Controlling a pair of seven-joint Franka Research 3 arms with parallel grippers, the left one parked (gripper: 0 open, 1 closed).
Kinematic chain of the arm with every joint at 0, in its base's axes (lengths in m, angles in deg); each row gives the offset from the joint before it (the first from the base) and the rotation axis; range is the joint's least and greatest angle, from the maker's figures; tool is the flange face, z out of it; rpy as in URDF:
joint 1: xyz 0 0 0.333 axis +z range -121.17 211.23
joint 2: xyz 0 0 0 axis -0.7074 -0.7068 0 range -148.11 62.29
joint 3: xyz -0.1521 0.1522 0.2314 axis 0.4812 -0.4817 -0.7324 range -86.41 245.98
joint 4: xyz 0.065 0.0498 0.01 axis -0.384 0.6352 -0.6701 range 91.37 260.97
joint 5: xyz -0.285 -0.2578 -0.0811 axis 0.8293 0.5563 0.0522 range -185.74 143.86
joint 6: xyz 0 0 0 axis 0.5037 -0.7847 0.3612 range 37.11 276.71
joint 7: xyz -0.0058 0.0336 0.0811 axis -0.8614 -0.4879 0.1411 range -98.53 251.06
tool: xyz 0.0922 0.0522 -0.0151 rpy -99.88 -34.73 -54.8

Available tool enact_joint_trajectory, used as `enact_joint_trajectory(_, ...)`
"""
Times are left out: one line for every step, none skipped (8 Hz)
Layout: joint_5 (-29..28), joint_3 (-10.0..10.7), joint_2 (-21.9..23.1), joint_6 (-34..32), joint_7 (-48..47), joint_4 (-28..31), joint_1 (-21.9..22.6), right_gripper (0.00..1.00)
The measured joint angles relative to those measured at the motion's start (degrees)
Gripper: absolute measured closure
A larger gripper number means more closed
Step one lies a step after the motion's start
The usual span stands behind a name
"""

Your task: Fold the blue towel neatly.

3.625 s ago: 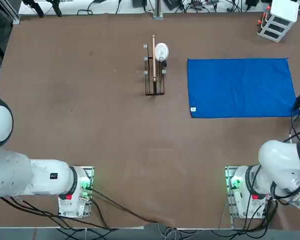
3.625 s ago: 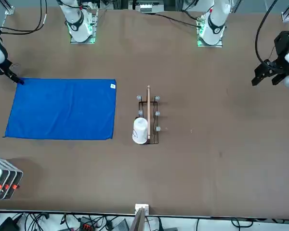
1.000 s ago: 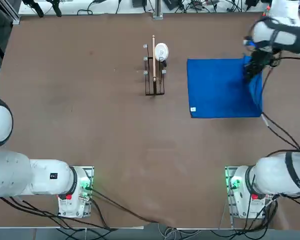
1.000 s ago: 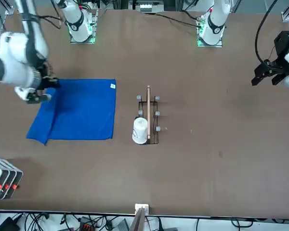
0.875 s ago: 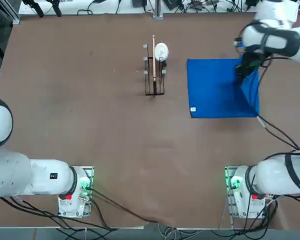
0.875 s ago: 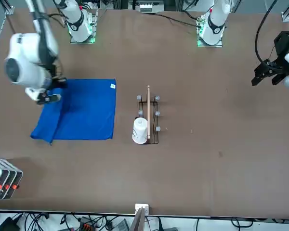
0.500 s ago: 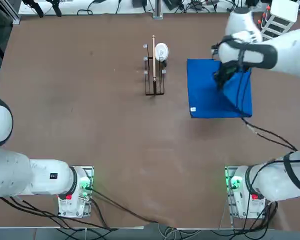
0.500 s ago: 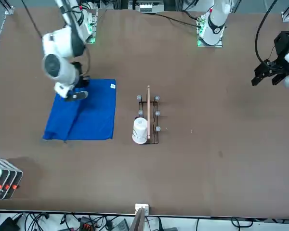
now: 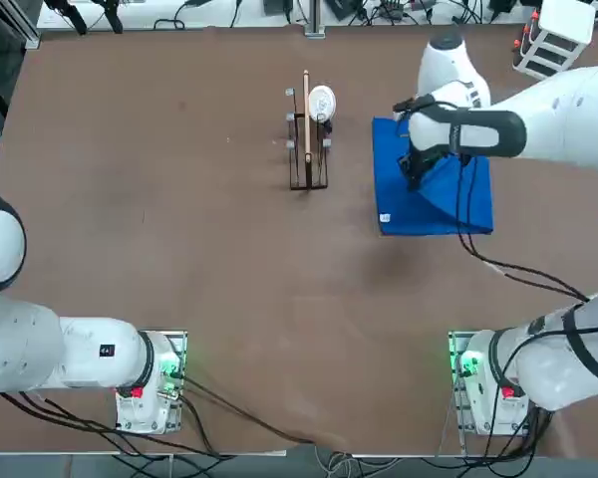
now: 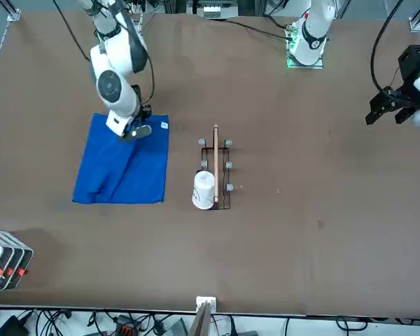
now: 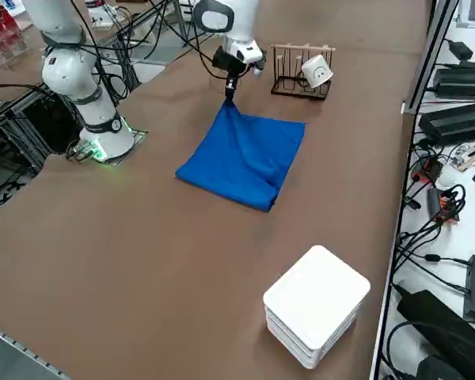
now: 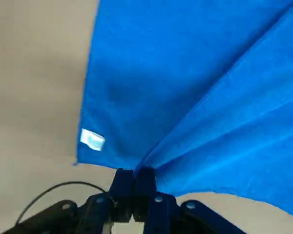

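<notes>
Right jaws (image 12: 135,171), mine: closing tight on a pinch of the blue towel (image 12: 151,87) near one corner, no gap showing between the tips, presumably so that the edge cannot slip while I am carrying it over. Blue towel, one: lying on the bench (image 9: 229,299) beyond my right arm's base, part flat, part rising to my grip and folding over on itself in a slanting crease; the flat part is probably serving as the bed for the fold. White tag (image 12: 92,139), one: showing on the flat layer's corner, just beside my grip, apparently a fair mark for lining up the edges. Wooden stand (image 11: 302,71) with white mug (image 11: 317,71): standing beside the towel, apart from it, leaving the fold room. Judged step: I am making the first fold; lowering the held edge level with the one beneath is remaining, and a skewed layer is the likely fault.
</notes>
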Motion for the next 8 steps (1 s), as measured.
enact_joint_trajectory(-0.01,0.0,-0.59,2.11,-2.18,0.02,2.2,0.97)
enact_joint_trajectory(-0.02,-0.01,-1.36,3.91,-3.98,0.03,4.01,0.97)
enact_joint_trajectory(-0.02,0.01,-2.09,5.54,-5.64,0.04,5.36,0.97)
enact_joint_trajectory(-0.02,0.04,-2.72,6.76,-7.02,0.04,6.51,0.97)
enact_joint_trajectory(-0.02,0.04,-3.27,7.5,-8.24,0.03,7.62,0.97)
enact_joint_trajectory(-0.03,0.05,-3.68,7.8,-9.36,0.03,8.7,0.97)
enact_joint_trajectory(-0.04,0.05,-4.01,8.23,-10.62,0.02,9.8,0.97)
enact_joint_trajectory(-0.04,0.07,-4.19,8.56,-11.71,0.01,10.74,0.97)
